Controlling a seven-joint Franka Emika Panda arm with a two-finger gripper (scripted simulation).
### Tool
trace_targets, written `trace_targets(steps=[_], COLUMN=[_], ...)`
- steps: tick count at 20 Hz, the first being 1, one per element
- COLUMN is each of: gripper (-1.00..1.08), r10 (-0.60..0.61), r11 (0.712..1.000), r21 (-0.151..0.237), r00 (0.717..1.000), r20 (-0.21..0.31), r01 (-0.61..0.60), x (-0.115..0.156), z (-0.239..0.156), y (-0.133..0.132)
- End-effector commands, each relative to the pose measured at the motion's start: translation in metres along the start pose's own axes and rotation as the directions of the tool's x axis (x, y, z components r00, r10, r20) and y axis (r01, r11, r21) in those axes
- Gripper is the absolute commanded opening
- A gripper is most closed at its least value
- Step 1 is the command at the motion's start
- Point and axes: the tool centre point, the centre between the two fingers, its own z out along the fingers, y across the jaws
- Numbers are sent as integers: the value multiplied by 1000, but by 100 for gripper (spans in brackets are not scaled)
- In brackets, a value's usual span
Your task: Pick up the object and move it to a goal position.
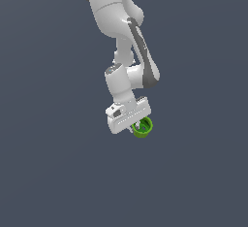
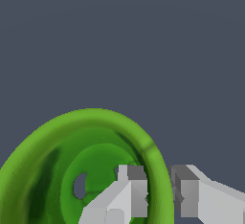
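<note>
The object, a small bright green round cup, shows just below the white gripper in the exterior view, partly covered by the hand. In the wrist view the cup fills the lower part of the picture, its darker hollow facing the camera. One finger stands inside the cup and the other finger outside, with the green rim between them. The gripper is shut on the cup's wall.
Only a plain dark grey-blue ground surrounds the arm. The white arm comes down from the upper middle of the exterior view.
</note>
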Motion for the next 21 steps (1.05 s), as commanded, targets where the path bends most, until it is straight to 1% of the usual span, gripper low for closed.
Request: trace_targets(steps=[1, 6, 11, 15, 21], gripper=[-100, -100, -100, -100, -100], r10=[-1, -1, -1, -1, 0], r11=[1000, 1000, 1000, 1000, 1000], r21=[-1, -1, -1, -1, -1], r00=[1000, 1000, 1000, 1000, 1000], r20=[-2, -2, -1, -1, 0], r01=[1, 1, 1, 1, 0], x=[20, 52, 76, 88, 93], z=[7, 19, 29, 34, 37], y=[-8, -21, -30, -34, -36])
